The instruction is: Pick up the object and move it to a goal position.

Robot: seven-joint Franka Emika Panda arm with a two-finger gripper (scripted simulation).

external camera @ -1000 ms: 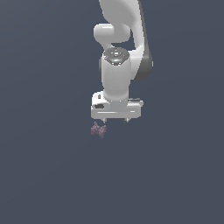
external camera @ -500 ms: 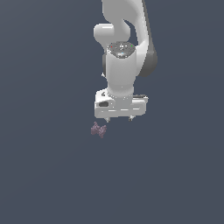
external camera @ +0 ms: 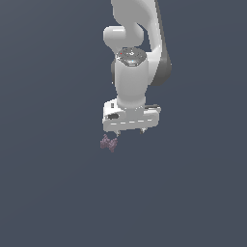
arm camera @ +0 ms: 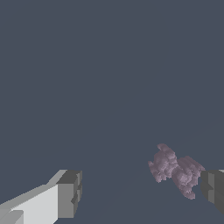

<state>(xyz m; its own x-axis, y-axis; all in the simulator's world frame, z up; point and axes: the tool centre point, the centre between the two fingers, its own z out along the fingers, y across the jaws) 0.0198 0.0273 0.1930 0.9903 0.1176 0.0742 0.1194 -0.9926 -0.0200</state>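
Observation:
The object (external camera: 108, 143) is a tiny bumpy purple-mauve lump lying on the dark grey floor. My white gripper (external camera: 130, 131) hovers just above it, offset toward the exterior view's right. In the wrist view the object (arm camera: 175, 169) lies between the two grey fingertips, close beside one fingertip (arm camera: 213, 187) and far from the other (arm camera: 70, 194). The gripper (arm camera: 142, 192) is open and holds nothing. I cannot tell whether the near fingertip touches the lump.
A plain dark grey floor (external camera: 53, 193) spreads all around. The white arm (external camera: 132, 53) rises straight up behind the gripper. No other objects or edges show.
The hand has shifted slightly toward the exterior view's right and turned a little at the wrist. The lump has stayed where it was.

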